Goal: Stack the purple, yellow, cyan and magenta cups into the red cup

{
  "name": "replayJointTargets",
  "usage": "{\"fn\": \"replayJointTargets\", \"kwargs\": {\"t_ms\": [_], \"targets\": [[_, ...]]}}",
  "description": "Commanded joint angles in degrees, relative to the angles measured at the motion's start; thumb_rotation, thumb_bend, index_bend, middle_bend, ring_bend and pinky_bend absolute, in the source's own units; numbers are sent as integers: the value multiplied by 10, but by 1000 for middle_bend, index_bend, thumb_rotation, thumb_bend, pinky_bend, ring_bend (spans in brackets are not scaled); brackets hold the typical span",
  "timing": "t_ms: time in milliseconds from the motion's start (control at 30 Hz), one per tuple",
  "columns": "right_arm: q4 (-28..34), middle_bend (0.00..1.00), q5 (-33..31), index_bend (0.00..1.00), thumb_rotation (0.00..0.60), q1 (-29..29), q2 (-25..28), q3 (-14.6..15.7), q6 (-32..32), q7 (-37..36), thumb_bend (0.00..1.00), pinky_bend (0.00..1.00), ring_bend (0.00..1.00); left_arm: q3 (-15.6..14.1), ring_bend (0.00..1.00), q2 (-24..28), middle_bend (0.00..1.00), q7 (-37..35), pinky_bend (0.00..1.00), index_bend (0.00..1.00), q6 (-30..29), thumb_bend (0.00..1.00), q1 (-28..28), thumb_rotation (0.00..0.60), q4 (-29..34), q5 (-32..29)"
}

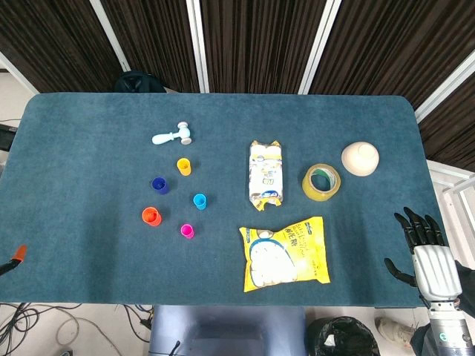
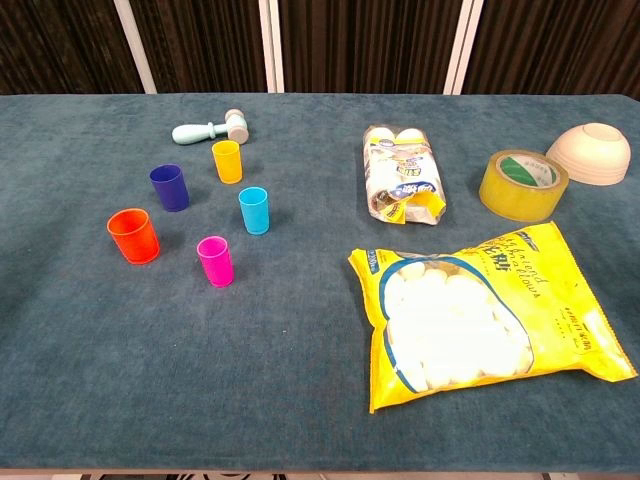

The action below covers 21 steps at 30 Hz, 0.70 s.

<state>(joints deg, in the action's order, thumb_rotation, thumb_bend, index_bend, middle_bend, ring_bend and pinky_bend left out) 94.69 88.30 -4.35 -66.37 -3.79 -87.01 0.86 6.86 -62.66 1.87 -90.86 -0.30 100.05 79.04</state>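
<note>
head view: nothing stacked yet, so this looks like the very start, all five cups standing apart on the left half of the tabletop [image 1: 89, 126]. red cup [image 1: 151, 216] sits nearest the front left, purple cup [image 1: 159, 185] just behind it. right hand [image 1: 420, 237] hovers at the far right edge, fingers spread, holding nothing, well apart from every cup. only an orange tip pokes in at the left edge, so can't tell the left hand's state. chest view: no hands showing. yellow cup [image 2: 227, 161], cyan cup [image 2: 255, 210] and magenta cup [image 2: 215, 260] stand upright near the red one. next move probably means reaching for the purple one.
</note>
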Motion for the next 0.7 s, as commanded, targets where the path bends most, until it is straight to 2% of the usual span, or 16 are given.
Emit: {"fn": "replayJointTargets", "kwargs": {"t_ms": [33,700], "targets": [[0,44,0,106,600,0,-1,0,1,1,324,3,96,0,0,0,87,0,0,81,0,232,0,600,0,0],[1,44,-4,106,600,-1,0,-1,4,0,324,3,96,-4,0,0,87,-3,0,81,10,231,-3,600,2,3]]}}
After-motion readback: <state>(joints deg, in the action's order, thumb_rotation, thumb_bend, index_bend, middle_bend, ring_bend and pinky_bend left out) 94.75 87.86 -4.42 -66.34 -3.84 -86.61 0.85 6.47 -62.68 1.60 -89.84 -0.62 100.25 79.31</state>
